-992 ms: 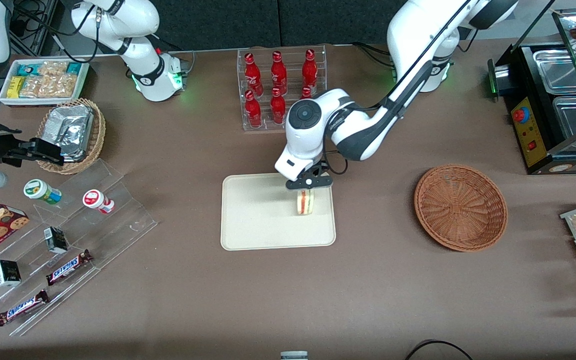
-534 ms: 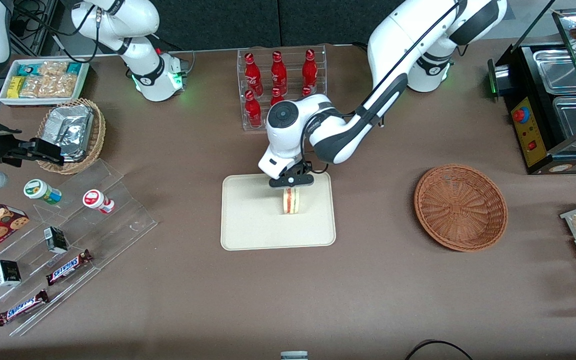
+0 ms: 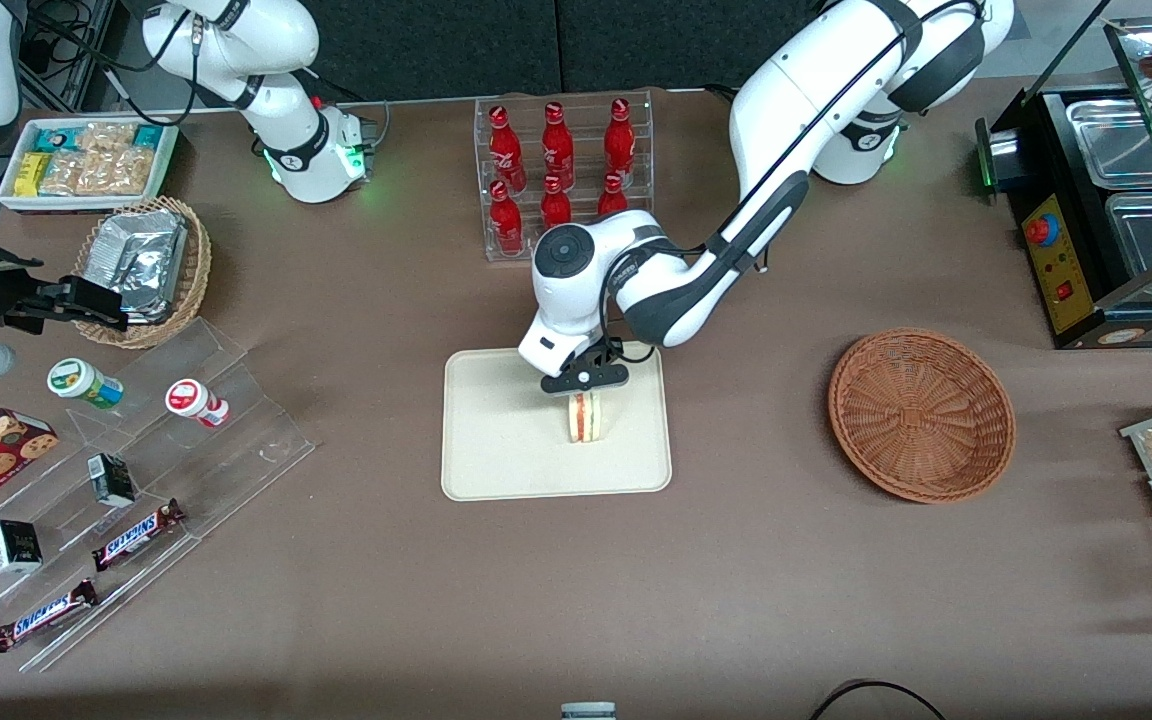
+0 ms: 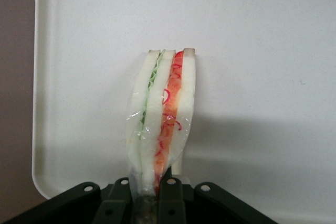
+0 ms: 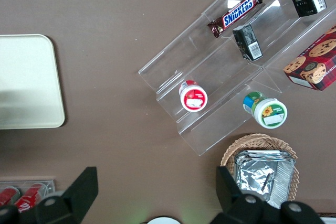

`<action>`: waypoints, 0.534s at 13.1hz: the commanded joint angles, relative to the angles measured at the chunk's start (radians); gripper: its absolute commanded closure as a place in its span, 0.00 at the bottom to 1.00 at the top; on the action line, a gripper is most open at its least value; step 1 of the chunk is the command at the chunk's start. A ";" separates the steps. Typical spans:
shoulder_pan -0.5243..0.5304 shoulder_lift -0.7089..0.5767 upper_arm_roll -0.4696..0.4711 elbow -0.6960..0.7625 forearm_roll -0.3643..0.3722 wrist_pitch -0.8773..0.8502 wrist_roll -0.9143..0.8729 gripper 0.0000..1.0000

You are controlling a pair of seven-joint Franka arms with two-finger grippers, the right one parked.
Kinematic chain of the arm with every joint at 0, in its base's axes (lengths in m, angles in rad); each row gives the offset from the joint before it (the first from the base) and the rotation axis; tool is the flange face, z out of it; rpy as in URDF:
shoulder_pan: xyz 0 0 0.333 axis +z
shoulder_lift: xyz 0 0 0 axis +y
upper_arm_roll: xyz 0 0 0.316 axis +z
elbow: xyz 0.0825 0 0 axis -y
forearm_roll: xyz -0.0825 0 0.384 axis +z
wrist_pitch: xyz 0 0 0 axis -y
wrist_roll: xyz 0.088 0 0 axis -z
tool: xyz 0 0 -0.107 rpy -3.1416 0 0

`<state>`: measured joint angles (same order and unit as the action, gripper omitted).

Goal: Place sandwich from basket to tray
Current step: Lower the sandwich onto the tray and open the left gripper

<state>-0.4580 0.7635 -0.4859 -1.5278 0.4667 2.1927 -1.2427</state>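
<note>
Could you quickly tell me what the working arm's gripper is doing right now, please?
Gripper: over the tray, shut on the sandwich, which it holds upright by one end.

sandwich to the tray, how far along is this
Done: the basket is empty and the sandwich is over the tray. In hand: the end effector grips the sandwich's end, holding it on edge. Left: release it and withdraw.

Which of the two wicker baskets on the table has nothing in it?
The reddish-brown woven wicker basket, toward the working arm's end. The tan basket holds foil packets. The gripper holds the sandwich over the tray.
</note>
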 commanded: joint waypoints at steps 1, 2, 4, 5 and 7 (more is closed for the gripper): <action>-0.019 0.020 0.010 0.041 0.020 0.001 -0.015 0.55; -0.019 0.020 0.010 0.040 0.020 0.001 -0.012 0.17; -0.018 0.007 0.009 0.040 0.033 -0.005 -0.017 0.01; -0.015 -0.004 0.009 0.040 0.035 -0.011 -0.017 0.01; -0.008 -0.059 0.004 0.040 0.024 -0.060 -0.015 0.01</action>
<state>-0.4582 0.7583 -0.4862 -1.4950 0.4815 2.1858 -1.2427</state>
